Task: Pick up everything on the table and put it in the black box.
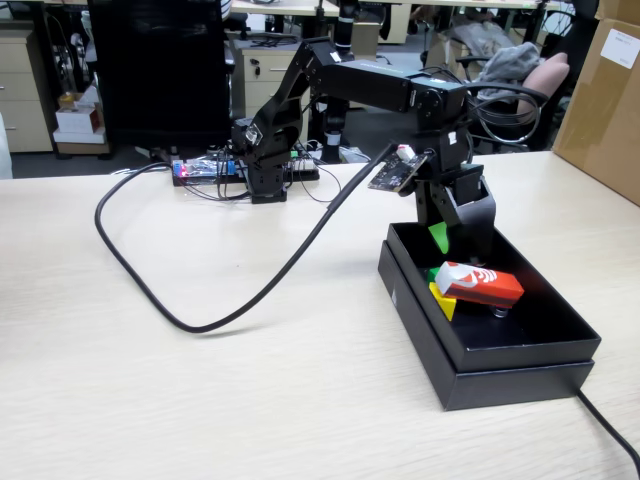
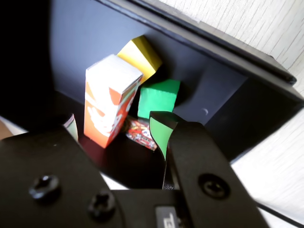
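From the fixed view, a thick black cable [image 1: 200, 290] loops across the left of the table [image 1: 150, 400], running back toward the arm's base [image 1: 265, 165] and a small board with lit wiring [image 1: 205, 168] beside it. Further right, the arm reaches over the black box [image 1: 500, 355], its gripper [image 1: 452, 240] hanging just above the box's far end — jaws parted, green pads showing, nothing between them. In the wrist view the gripper [image 2: 116, 130] looks the same: open and empty.

Everything sits inside the box. The red-and-white carton [image 1: 480, 284] lies tilted on top of the yellow cube [image 1: 443, 300], with the green cube [image 1: 434, 273] just behind. In the wrist view a small orange-red wrapped candy [image 2: 141, 133] lies at the foot of the carton [image 2: 108, 102], close by the green cube [image 2: 158, 97].
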